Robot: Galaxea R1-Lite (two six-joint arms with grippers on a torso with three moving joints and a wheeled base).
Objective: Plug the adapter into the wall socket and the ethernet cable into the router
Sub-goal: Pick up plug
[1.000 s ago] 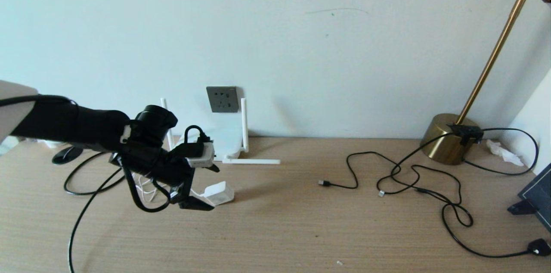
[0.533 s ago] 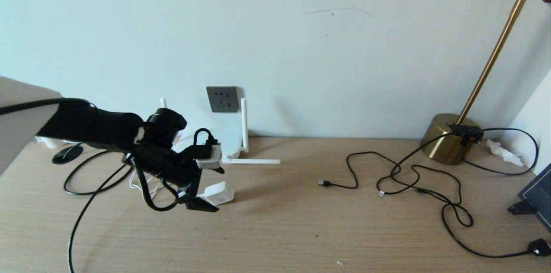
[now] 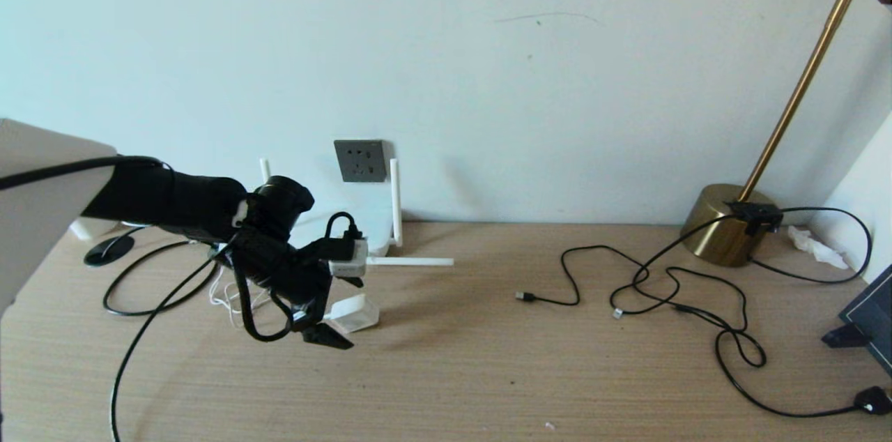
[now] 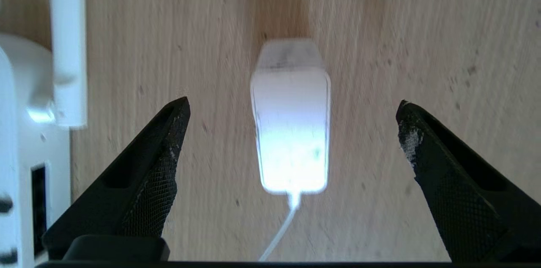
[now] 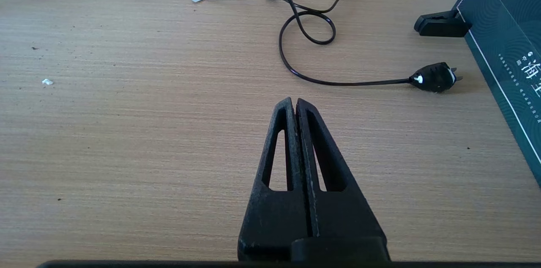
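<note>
Wooden bench [image 3: 488, 358] against a pale wall, left end effector [image 4: 291, 132] spread wide over the white adapter [image 4: 291, 120] lying just beside the router [image 3: 373, 229], so closing off-center could probably skid it away.

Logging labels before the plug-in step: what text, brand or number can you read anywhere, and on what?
Dark box at the table's right edge: pale printed characters near its edge, cut off by the frame, only a large '海' readable.
Adapter, router, wall socket: no legible marking.
</note>
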